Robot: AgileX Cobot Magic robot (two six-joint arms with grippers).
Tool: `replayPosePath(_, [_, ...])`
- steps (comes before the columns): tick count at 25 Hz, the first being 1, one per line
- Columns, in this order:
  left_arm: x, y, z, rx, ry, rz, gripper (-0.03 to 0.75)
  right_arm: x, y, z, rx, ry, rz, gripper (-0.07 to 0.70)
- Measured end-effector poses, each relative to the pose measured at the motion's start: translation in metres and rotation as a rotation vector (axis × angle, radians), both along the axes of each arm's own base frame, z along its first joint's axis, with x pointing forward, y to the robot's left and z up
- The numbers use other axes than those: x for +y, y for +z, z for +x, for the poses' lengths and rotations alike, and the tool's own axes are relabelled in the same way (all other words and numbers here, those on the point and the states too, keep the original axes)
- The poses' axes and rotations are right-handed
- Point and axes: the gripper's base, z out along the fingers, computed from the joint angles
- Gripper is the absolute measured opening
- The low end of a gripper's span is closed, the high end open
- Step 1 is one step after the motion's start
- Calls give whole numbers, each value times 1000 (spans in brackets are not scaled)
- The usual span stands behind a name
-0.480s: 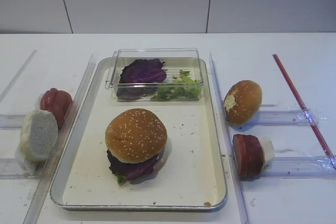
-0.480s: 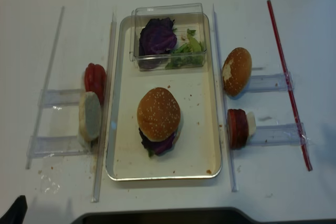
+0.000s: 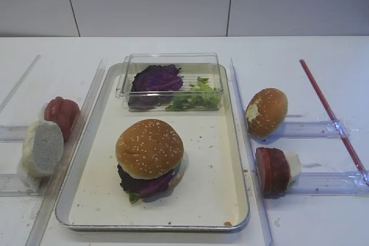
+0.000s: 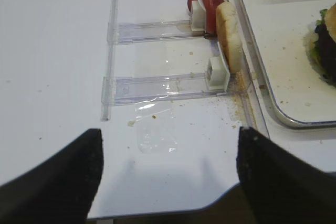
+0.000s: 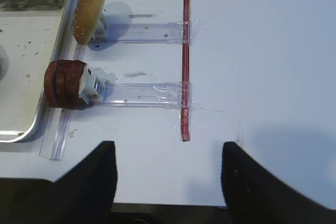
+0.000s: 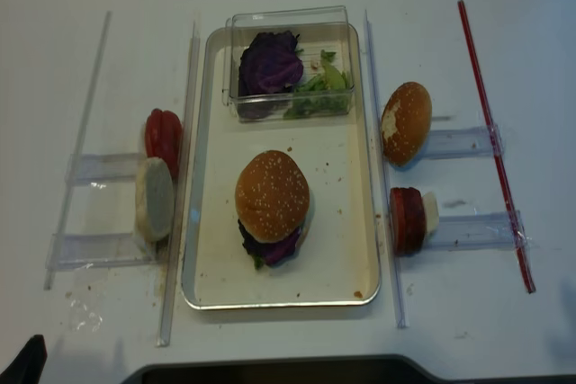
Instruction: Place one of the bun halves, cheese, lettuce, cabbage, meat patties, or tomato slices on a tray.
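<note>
On the cream tray [image 3: 219,165] stands a stack topped by a sesame bun half [image 3: 149,147], with purple cabbage [image 3: 151,186] and a bit of green lettuce under it. More cabbage [image 3: 155,78] and lettuce [image 3: 196,97] lie in a clear box at the tray's far end. Meat patties [image 3: 272,169] stand on edge right of the tray. My right gripper [image 5: 168,182] is open over bare table, near the patties [image 5: 63,83]. My left gripper [image 4: 168,182] is open and empty, near a pale bun half [image 4: 229,35] and tomato slices [image 4: 207,1].
A seeded brown bun half [image 3: 266,111] stands on a clear holder right of the tray. Clear plastic rails [image 3: 242,119] run along both long sides of the tray. A red strip [image 3: 331,113] lies taped at the far right. Crumbs and a tape patch [image 4: 155,129] lie before the left gripper.
</note>
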Motion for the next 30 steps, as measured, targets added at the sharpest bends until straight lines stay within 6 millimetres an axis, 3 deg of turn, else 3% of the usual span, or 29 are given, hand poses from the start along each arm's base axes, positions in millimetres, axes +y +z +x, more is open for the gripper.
replayPosePath(13, [0, 0, 0, 0, 0, 0, 489, -2, -62, -20, -83, 0, -43, 454])
replayPosePath(22, [-1, 0, 0, 0, -4, -5, 489, -2, -66, -30, -216, 4, -58, 454])
replayPosePath(30, [0, 0, 0, 0, 0, 0, 489, -2, -65, -30, -228, 8, -62, 454])
